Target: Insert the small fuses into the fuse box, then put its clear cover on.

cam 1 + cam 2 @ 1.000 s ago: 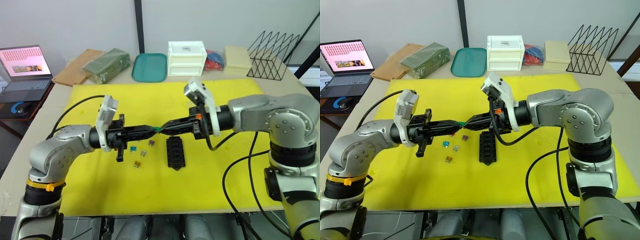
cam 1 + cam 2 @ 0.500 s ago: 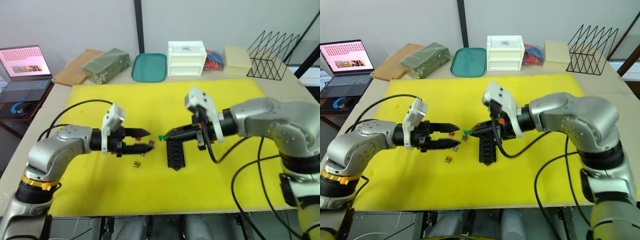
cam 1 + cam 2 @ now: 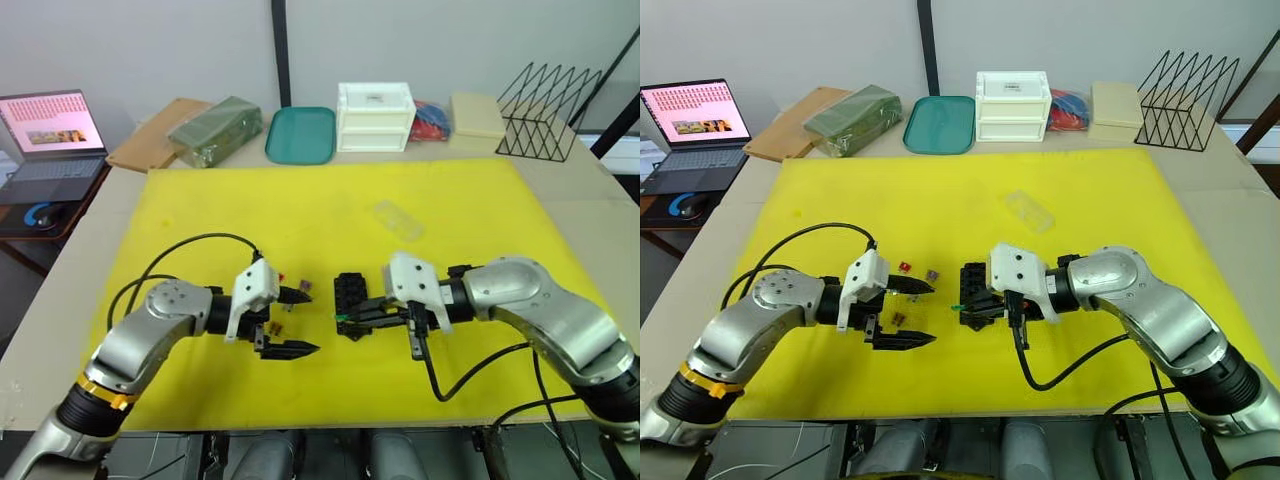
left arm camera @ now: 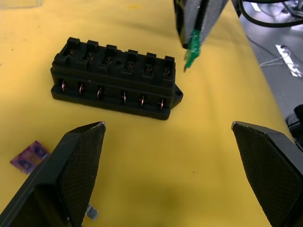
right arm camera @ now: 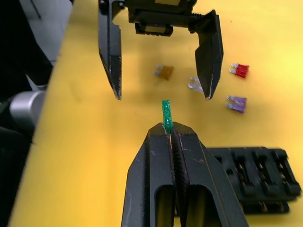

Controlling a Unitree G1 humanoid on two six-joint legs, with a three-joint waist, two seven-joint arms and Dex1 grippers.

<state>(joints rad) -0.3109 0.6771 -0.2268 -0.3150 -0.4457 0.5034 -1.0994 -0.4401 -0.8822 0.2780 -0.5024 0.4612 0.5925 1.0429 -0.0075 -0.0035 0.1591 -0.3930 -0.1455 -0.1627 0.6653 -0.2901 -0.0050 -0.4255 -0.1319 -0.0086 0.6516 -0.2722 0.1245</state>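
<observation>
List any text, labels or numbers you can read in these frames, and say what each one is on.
No text can be read here.
Laptop screen: rows of small marks, too small to read.
White drawer unit: a small label on top, too blurred to read.
Fuse box, green fuse in the right gripper, loose fuses: no readable marking.

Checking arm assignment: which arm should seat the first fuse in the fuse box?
Right. The right gripper is shut on the green fuse, beside the near end of the fuse box. The left gripper is open and holds nothing.
</observation>
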